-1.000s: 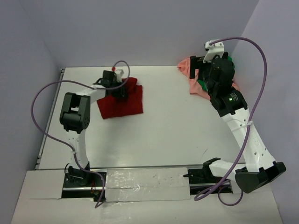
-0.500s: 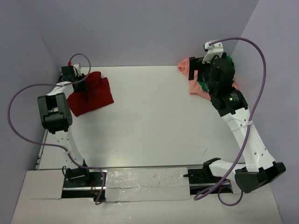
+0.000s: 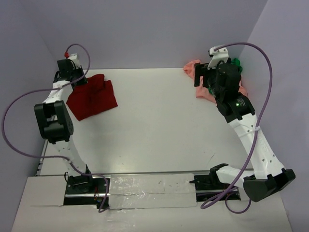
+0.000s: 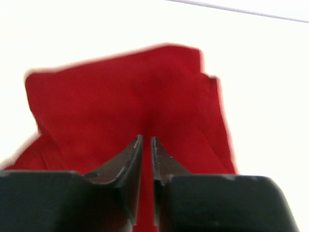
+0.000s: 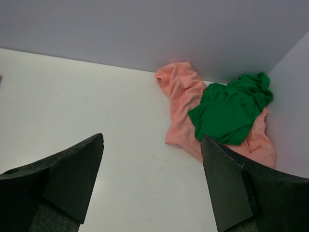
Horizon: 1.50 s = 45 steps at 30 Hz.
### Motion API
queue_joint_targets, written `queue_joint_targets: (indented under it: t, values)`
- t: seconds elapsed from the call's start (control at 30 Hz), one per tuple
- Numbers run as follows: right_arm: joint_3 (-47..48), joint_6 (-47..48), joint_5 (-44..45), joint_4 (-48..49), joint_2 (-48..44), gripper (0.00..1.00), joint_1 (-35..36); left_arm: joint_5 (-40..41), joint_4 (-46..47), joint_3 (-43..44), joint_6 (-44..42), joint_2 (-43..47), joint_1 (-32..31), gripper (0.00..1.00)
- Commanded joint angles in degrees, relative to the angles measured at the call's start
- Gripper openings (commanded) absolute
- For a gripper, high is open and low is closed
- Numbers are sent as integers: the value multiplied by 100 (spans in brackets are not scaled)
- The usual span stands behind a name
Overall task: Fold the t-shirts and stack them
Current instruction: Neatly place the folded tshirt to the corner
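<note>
The dark red t-shirt [image 3: 92,96] lies folded at the table's far left; in the left wrist view [image 4: 120,96] it fills the middle and lower part of the picture. My left gripper [image 3: 76,79] [image 4: 147,138] sits at its far left edge, jaws almost together, with nothing held in the narrow gap. The salmon-pink t-shirt [image 3: 197,72] [image 5: 179,104] lies crumpled in the far right corner. The bright green t-shirt [image 3: 235,62] [image 5: 229,111] is bunched on top of it. My right gripper [image 3: 206,79] [image 5: 152,137] hangs open and empty above the table, just short of that pile.
Grey walls close the table at the back and on both sides. The right wall [image 5: 294,106] stands right behind the pink and green pile. White table top [image 3: 159,121] lies between the two arms.
My left gripper dragged the dark red t-shirt from left of centre to the far left, then turned at its edge. The right gripper shifted slightly.
</note>
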State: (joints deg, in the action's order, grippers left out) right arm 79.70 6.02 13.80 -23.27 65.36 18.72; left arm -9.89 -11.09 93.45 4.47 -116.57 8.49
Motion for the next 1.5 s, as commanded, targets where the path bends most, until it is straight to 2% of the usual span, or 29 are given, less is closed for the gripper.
queue_joint_targets:
  t: [0.0,0.03,0.07,0.1,0.27,0.43,0.6,1.0,1.13,1.33,1.47]
  values:
    - [-95,-22,-220,147,-33,88,-35,-636,-513,-553,353,1546,-5,14]
    - [-95,-22,-272,147,63,88,-35,-776,-708,-695,327,1707,-5,11]
    - [-60,-13,-360,121,125,88,-35,-882,-910,-975,300,1856,3,2]
    - [-34,-48,-369,51,195,88,-35,-953,-1069,-1134,265,2119,3,0]
    - [142,-57,-361,-82,556,89,-35,-1121,-1589,-2004,125,2578,12,0]
    - [125,-75,-343,-55,486,89,-26,-962,-1554,-2436,28,2096,117,0]
    - [72,-75,-352,-38,390,90,-26,-927,-1309,-2375,19,1253,188,0]
    - [45,-48,-255,-20,187,90,-35,-488,-596,-1023,212,-215,206,0]
    - [89,-22,-203,-20,196,90,-35,-304,-876,56,300,-883,249,0]
    - [72,-13,-194,-29,249,90,-35,-13,-1052,1068,283,-1578,337,0]
    - [2,-22,-273,-37,301,90,-35,-310,-1159,983,309,-1475,399,0]
